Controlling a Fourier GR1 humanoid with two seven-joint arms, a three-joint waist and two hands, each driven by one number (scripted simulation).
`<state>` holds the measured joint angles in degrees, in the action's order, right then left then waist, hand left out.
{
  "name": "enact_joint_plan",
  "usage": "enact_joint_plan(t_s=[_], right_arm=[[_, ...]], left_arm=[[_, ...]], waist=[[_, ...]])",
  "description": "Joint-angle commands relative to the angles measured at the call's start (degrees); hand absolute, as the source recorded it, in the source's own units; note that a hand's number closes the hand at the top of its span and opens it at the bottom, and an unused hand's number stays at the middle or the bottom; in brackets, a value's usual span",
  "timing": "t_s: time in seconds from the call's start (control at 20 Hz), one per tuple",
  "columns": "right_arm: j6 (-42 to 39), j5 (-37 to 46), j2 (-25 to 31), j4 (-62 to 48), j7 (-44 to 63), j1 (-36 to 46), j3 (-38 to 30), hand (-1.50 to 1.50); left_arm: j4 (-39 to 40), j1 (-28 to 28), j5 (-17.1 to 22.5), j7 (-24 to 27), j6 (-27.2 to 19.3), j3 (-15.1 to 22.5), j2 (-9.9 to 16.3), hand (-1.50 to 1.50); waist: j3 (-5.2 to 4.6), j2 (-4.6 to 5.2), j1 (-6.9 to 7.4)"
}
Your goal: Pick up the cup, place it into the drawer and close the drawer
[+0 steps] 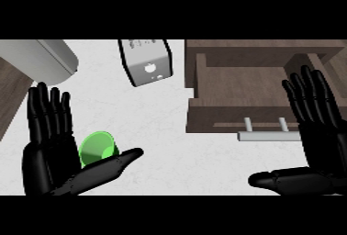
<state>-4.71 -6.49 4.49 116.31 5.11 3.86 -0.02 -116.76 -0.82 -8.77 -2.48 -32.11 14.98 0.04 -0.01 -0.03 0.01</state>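
Observation:
A green cup (99,147) stands upright on the white counter at the lower left, its open mouth facing up. My left hand (49,151) stands open right beside it, fingers straight up and the thumb reaching under the cup's lower edge. The brown wooden drawer (234,117) at the right is pulled open, with a pale bar handle (267,136) on its front. My right hand (318,137) is open in front of the drawer's right part, fingers up, thumb pointing left below the handle.
A grey box-shaped appliance (146,62) stands at the top middle of the counter. A pale rounded object (41,57) sits at the top left. Brown wood shows along the left edge (10,98).

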Motion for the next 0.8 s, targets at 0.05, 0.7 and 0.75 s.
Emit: enact_joint_plan(t_s=[0.05, 0.7, 0.75], right_arm=[[-1.29, 1.17, -0.62, -2.83, -4.65, -0.85, 0.12, -1.50], [0.93, 0.53, -0.02, 1.21, 3.44, 3.82, -1.34, -1.50], [-1.60, -0.37, -0.45, 2.23, -1.91, -3.68, -1.13, -1.50]], left_arm=[[3.66, -0.78, 4.09, 4.74, 1.11, -3.03, -0.04, -1.50], [2.64, -8.10, 4.06, 3.88, -1.11, -1.33, 0.35, -1.50], [5.95, -6.17, 3.73, 4.64, -3.98, 0.80, -0.02, -1.50]], waist=[[0.00, 0.03, 0.02], [0.00, -0.01, 0.17], [0.01, -0.01, -0.08]])
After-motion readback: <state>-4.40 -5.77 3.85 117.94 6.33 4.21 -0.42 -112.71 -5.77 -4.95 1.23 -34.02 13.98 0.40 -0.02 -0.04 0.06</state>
